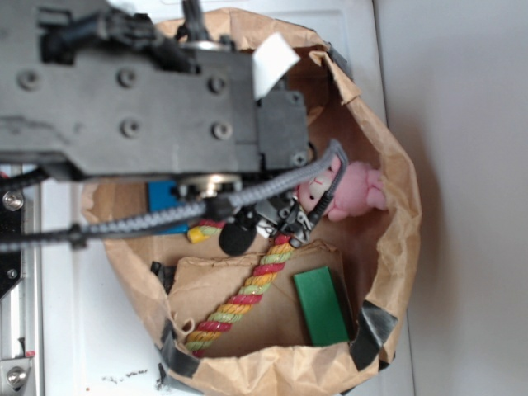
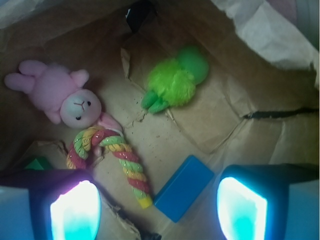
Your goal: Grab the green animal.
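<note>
Hovering my gripper (image 2: 157, 207) wide open, well short of the fluffy lime-green plush animal (image 2: 175, 80); I risk snagging the blue rectangular block (image 2: 184, 187) nearer it.

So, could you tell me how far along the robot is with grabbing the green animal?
Done: the arm is over the paper bag, camera looking in. In hand: nothing; the tool is open and empty, fingers apart above the blue block. Left: the green animal lies untouched, apart from the pink bunny and rope, so approach, closing and lifting all remain.
</note>
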